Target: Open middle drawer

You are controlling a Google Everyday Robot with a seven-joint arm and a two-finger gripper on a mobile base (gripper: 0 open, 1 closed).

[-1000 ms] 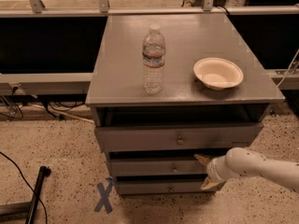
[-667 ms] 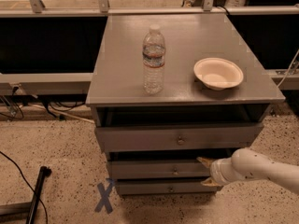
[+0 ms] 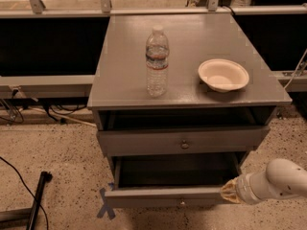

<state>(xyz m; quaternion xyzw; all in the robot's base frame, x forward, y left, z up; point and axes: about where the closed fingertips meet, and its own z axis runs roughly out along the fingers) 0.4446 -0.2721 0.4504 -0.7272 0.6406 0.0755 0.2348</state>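
The middle drawer (image 3: 163, 196) is a grey flat front with a small round knob (image 3: 182, 203). It stands pulled well out of the grey cabinet (image 3: 192, 37), and its dark inside (image 3: 177, 169) shows. My gripper (image 3: 229, 191) is at the right end of that drawer front, on the end of my white arm (image 3: 276, 180), which comes in from the right. The top drawer front (image 3: 144, 142) with its knob (image 3: 184, 144) sits above, slightly out. The bottom drawer is hidden behind the open one.
A clear water bottle (image 3: 157, 61) and a white bowl (image 3: 223, 74) stand on the cabinet top. A blue X mark (image 3: 104, 206) is on the speckled floor at the front left. A black pole (image 3: 37, 195) and cables lie at the left.
The middle drawer has slid out toward the camera, from nearly closed to wide open. My gripper and arm have moved with it, toward the camera and lower in view.
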